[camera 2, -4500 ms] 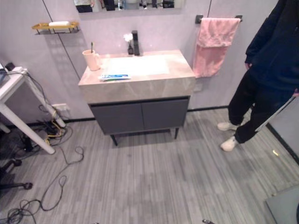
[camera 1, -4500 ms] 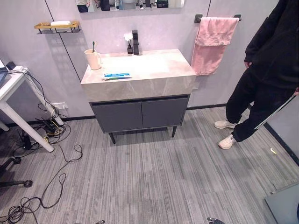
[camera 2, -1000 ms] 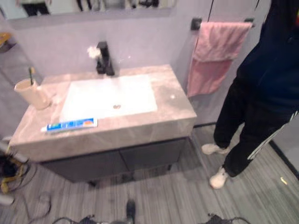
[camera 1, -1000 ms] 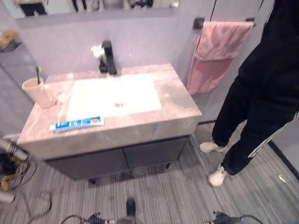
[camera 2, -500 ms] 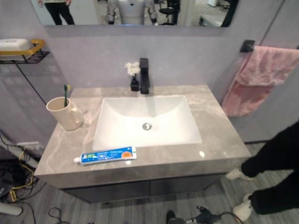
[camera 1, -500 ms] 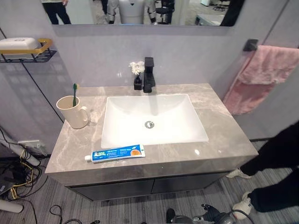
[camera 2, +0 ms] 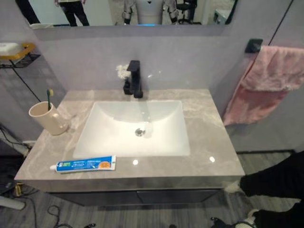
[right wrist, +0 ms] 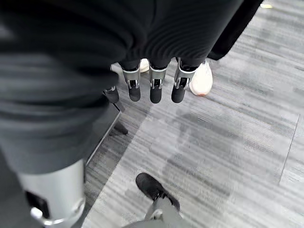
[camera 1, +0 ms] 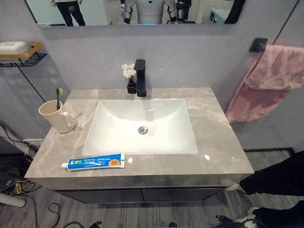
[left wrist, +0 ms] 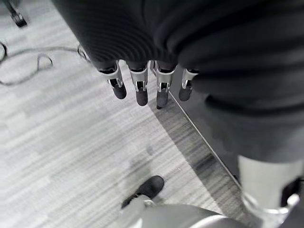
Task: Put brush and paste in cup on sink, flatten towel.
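My left hand (left wrist: 142,80) and right hand (right wrist: 152,80) hang over the floor, fingers straight, holding nothing. Left of the sink (camera 1: 142,126) stands the cup (camera 1: 56,118) with the brush (camera 1: 59,97); the paste (camera 1: 93,162) lies before the sink; the towel (camera 1: 266,83) hangs bunched to its right.

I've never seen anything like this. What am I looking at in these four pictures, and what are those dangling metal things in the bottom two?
A two-legged robot stands at a bathroom sink. The two upper pictures come from the twin cameras in its head, looking down. On the counter lie a toothpaste tube near the front edge and a cream cup at the left with a green-tipped toothbrush standing in it. A black tap stands behind the basin, and a pink towel hangs bunched on a bar at the right. A person's dark leg shows at the lower right.

The lower pictures come from cameras on the wrists. The dangling things are the fingers of the left hand and right hand, hanging relaxed over the floor, holding nothing.
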Available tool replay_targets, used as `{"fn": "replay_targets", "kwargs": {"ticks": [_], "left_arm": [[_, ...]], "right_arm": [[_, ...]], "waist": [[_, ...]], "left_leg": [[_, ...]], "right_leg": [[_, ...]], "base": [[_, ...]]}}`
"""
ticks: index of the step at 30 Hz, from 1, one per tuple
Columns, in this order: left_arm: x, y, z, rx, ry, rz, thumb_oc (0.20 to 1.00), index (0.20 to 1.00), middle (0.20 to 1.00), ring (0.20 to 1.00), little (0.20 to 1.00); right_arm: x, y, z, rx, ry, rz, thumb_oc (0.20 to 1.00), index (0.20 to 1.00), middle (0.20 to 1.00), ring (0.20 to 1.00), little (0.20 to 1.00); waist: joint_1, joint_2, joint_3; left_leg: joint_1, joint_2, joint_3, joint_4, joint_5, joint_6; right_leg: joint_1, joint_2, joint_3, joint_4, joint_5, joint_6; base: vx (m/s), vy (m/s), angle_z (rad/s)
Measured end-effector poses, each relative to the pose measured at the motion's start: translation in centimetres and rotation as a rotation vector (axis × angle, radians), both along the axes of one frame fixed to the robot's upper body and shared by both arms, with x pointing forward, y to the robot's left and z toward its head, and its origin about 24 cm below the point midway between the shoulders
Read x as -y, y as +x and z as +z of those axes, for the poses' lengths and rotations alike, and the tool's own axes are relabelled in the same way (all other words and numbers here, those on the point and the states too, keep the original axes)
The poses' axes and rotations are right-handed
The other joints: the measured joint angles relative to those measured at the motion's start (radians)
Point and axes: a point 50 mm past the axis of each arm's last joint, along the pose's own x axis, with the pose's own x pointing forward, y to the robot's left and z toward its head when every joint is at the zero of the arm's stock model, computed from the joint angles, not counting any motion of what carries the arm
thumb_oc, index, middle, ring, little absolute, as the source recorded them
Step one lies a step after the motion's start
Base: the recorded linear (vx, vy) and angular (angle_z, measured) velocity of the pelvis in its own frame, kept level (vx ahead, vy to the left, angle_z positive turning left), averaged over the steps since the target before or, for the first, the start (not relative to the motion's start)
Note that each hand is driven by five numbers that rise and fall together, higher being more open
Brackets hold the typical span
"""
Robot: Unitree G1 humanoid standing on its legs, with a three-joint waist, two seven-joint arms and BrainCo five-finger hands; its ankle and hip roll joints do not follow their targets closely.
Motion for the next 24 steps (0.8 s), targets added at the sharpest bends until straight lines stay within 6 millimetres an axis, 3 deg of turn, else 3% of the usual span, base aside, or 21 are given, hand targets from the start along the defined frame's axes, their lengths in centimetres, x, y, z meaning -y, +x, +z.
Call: {"fn": "replay_targets", "kwargs": {"ticks": [6,7,8,9,10,12,14,19,21,22,23,24], "left_arm": [[-0.2,0.5,0.1,0.008,0.011,-0.039,1.000,1.000,1.000,1.000,1.000],[-0.5,1.6,0.5,0.046,0.021,-0.047,1.000,1.000,1.000,1.000,1.000],[-0.6,2.2,0.7,0.064,0.025,-0.047,1.000,1.000,1.000,1.000,1.000],[-0.2,2.7,0.7,0.083,0.018,-0.046,1.000,1.000,1.000,1.000,1.000],[-0.3,2.9,0.8,0.096,0.019,-0.044,1.000,1.000,1.000,1.000,1.000],[-1.2,2.6,1.0,0.094,0.043,-0.033,1.000,1.000,1.000,1.000,1.000],[-1.1,2.2,0.9,0.085,0.041,-0.033,1.000,1.000,1.000,1.000,1.000],[-0.6,1.5,0.6,0.089,0.021,-0.048,1.000,1.000,1.000,1.000,1.000],[0.1,2.4,0.8,0.127,0.006,-0.121,1.000,1.000,1.000,1.000,1.000],[1.2,4.0,1.3,0.192,-0.017,-0.196,1.000,1.000,1.000,1.000,1.000],[1.2,4.3,1.5,0.216,-0.020,-0.217,1.000,1.000,1.000,1.000,1.000],[1.2,4.8,1.8,0.240,-0.019,-0.255,1.000,1.000,1.000,1.000,1.000]], "right_arm": [[-0.4,0.5,0.0,0.008,0.004,0.025,1.000,1.000,1.000,1.000,1.000],[-0.9,2.2,0.3,0.046,0.011,0.042,1.000,1.000,1.000,1.000,1.000],[-1.1,3.4,0.6,0.077,0.016,0.052,1.000,1.000,1.000,1.000,1.000],[-1.3,3.6,0.6,0.083,0.019,0.058,1.000,1.000,1.000,1.000,1.000],[-1.6,2.9,0.3,0.064,0.028,0.057,1.000,1.000,1.000,1.000,1.000],[-1.9,2.1,0.0,0.041,0.035,0.050,1.000,1.000,1.000,1.000,1.000],[-1.5,1.7,-0.1,0.031,0.027,0.044,1.000,1.000,1.000,1.000,1.000],[-0.9,1.1,0.0,0.025,0.014,0.038,1.000,1.000,1.000,1.000,1.000],[0.4,1.2,0.4,0.033,-0.023,0.031,1.000,1.000,1.000,1.000,1.000],[1.8,1.6,1.0,0.050,-0.068,0.023,1.000,1.000,1.000,1.000,1.000],[2.4,1.7,1.3,0.054,-0.086,0.022,1.000,1.000,1.000,1.000,1.000],[3.0,2.0,1.6,0.065,-0.105,0.022,1.000,1.000,1.000,1.000,1.000]], "waist": [[-0.001,-0.018,0.019],[0.010,-0.025,0.047],[0.013,-0.019,0.068],[0.017,0.003,0.070],[0.023,0.004,0.067],[0.033,-0.026,0.052],[0.028,-0.013,0.046],[0.039,0.019,0.030],[0.050,0.036,0.032],[0.065,0.038,0.049],[0.066,0.039,0.056],[0.057,0.035,0.073]], "left_leg": [[-0.052,-0.014,0.029,0.010,0.016,0.008],[-0.106,0.005,0.060,0.039,0.021,0.022],[-0.112,0.011,0.073,0.032,0.031,0.032],[-0.118,0.027,0.067,0.029,0.040,0.032],[-0.106,0.028,0.058,0.027,0.040,0.027],[-0.081,0.005,0.051,0.012,0.043,0.009],[-0.067,0.014,0.021,-0.007,0.062,-0.012],[-0.103,0.054,-0.032,0.001,0.091,-0.054],[-0.161,0.061,-0.083,0.014,0.133,-0.089],[-0.205,0.058,-0.117,0.013,0.186,-0.138],[-0.216,0.056,-0.116,0.001,0.211,-0.155],[-0.215,0.058,-0.111,0.002,0.206,-0.150]], "right_leg": [[-0.103,-0.005,0.040,0.072,0.016,0.007],[-0.159,-0.009,0.054,0.092,0.026,0.051],[-0.172,-0.013,0.033,0.117,0.004,0.043],[-0.171,-0.021,-0.007,0.181,-0.039,0.036],[-0.114,-0.040,-0.026,0.171,-0.048,0.045],[-0.006,-0.072,-0.022,0.054,-0.056,0.052],[0.042,-0.061,-0.037,0.000,-0.034,0.045],[0.031,-0.014,-0.079,-0.002,-0.042,0.015],[-0.003,0.001,-0.114,-0.001,-0.033,-0.003],[-0.036,-0.003,-0.129,-0.001,-0.021,-0.017],[-0.046,-0.008,-0.148,-0.001,-0.013,-0.028],[-0.045,-0.011,-0.158,-0.001,-0.014,-0.037]], "base": [[-0.12,0.020,-0.21],[-0.05,-0.073,-0.55],[-0.03,-0.104,-0.49],[0.03,-0.128,-0.08],[0.04,-0.108,0.05],[0.02,-0.133,0.18],[-0.01,-0.127,0.33],[-0.09,-0.073,0.25],[-0.15,-0.001,0.50],[-0.09,0.013,0.47],[-0.04,0.045,0.43],[0.01,0.024,0.32]]}}
